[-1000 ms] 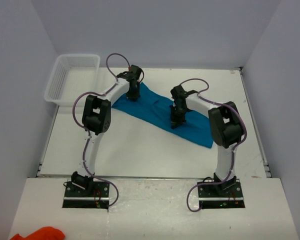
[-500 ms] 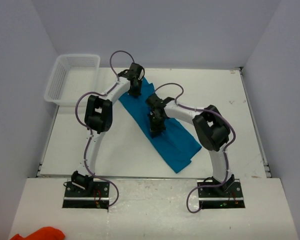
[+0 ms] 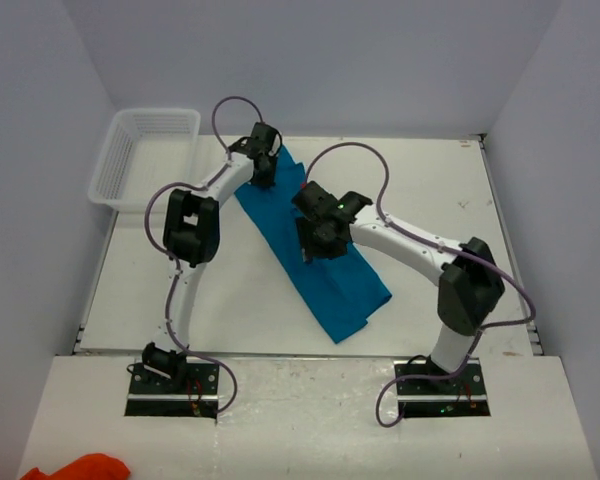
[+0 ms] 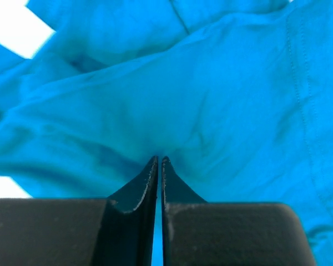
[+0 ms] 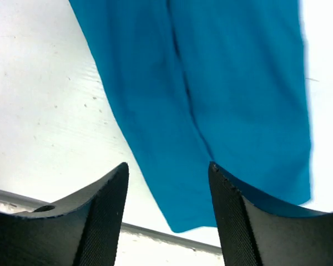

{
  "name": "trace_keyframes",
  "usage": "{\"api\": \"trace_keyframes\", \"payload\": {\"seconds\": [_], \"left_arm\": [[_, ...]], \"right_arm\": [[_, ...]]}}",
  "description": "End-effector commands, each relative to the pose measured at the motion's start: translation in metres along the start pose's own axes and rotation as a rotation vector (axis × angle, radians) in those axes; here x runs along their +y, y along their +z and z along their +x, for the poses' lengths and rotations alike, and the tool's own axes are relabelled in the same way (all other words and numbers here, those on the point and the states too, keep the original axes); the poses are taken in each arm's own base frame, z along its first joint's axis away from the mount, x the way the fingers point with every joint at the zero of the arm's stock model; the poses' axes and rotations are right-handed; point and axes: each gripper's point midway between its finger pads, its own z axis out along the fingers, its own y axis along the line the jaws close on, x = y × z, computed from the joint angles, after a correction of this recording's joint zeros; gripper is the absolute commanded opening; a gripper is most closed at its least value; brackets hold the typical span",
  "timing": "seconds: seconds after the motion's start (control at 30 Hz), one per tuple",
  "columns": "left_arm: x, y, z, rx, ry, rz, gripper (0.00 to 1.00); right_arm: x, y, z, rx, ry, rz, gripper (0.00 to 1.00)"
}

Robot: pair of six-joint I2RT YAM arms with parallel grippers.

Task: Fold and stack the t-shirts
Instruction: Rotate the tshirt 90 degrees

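One teal-blue t-shirt (image 3: 325,275) lies as a long folded strip, running from the back centre of the table diagonally toward the front. My left gripper (image 3: 263,172) is at the strip's far end. In the left wrist view its fingers (image 4: 159,160) stand almost together, with creases of the t-shirt (image 4: 211,83) running in to the tips. My right gripper (image 3: 315,245) hovers over the middle of the strip. Seen from the right wrist, its jaws (image 5: 169,169) are wide apart and empty, with the t-shirt (image 5: 233,100) flat on the table below.
A white mesh basket (image 3: 145,150) stands at the back left corner. An orange cloth (image 3: 80,467) lies on the near shelf at the bottom left. The table's front edge (image 5: 155,235) shows just beyond the strip's near end.
The right gripper swung the t-shirt round toward the front, then opened and let go. The left gripper stayed at the far end.
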Motion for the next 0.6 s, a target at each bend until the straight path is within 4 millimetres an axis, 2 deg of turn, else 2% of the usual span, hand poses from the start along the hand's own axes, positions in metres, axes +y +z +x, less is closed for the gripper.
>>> {"api": "trace_keyframes", "payload": {"seconds": [0.0, 0.1, 0.13, 0.2, 0.27, 0.33, 0.37, 0.47, 0.57], "left_arm": [[0.011, -0.062, -0.055, -0.156, -0.022, -0.007, 0.06], [0.008, -0.084, -0.065, -0.176, -0.038, 0.021, 0.18], [0.006, -0.086, -0.064, -0.173, -0.039, 0.03, 0.25], [0.004, -0.091, -0.06, -0.159, -0.037, 0.037, 0.29], [0.004, -0.094, -0.056, -0.148, -0.039, 0.03, 0.29], [0.002, -0.097, -0.048, -0.132, -0.038, 0.034, 0.28], [-0.003, -0.102, -0.048, -0.136, -0.047, 0.052, 0.24], [-0.019, -0.096, -0.031, -0.085, -0.078, 0.126, 0.02], [-0.037, -0.083, -0.017, -0.03, -0.1, 0.212, 0.0]], "right_arm": [[-0.041, -0.022, 0.003, -0.06, -0.025, 0.146, 0.62], [-0.052, -0.011, 0.008, -0.028, 0.009, 0.172, 0.6], [-0.052, -0.008, 0.007, -0.025, 0.017, 0.172, 0.53], [-0.056, 0.0, 0.008, -0.02, 0.024, 0.186, 0.44], [-0.066, 0.005, 0.003, -0.012, 0.071, 0.196, 0.01], [-0.067, 0.011, 0.002, 0.005, 0.122, 0.155, 0.0], [-0.079, 0.016, 0.003, 0.016, 0.161, 0.159, 0.0], [-0.094, 0.027, 0.003, 0.045, 0.24, 0.128, 0.0], [-0.101, 0.034, 0.01, 0.065, 0.265, 0.144, 0.0]]}}
